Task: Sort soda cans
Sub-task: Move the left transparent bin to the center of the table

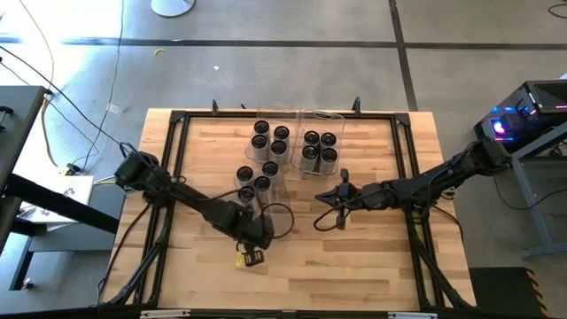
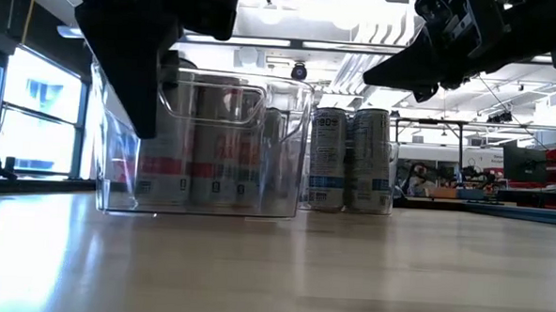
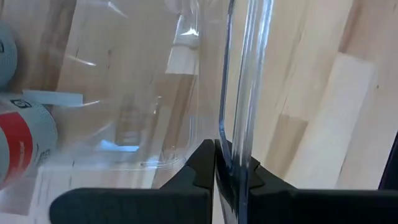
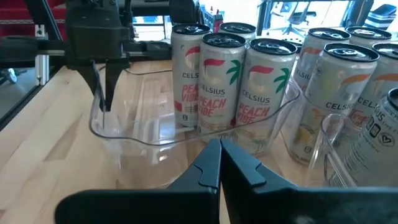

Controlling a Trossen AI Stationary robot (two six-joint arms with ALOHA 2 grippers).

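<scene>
The soda cans (image 1: 266, 155) stand in clusters in the upper middle of the overhead picture: four in a clear bin behind, four (image 1: 319, 149) in a clear bin to the right, and four (image 1: 255, 181) at the back of a nearer clear bin (image 1: 276, 213) whose front half is bare. That bin looks like the reason for the left gripper (image 1: 257, 226), just below centre: the left wrist view shows its fingers closed on the bin's thin front wall (image 3: 239, 93), probably to pull or steady it so more cans can go in. The right gripper (image 1: 341, 197), right of centre, hangs above the table with its fingers pressed together and holding nothing, facing the bin as if waiting its turn.
</scene>
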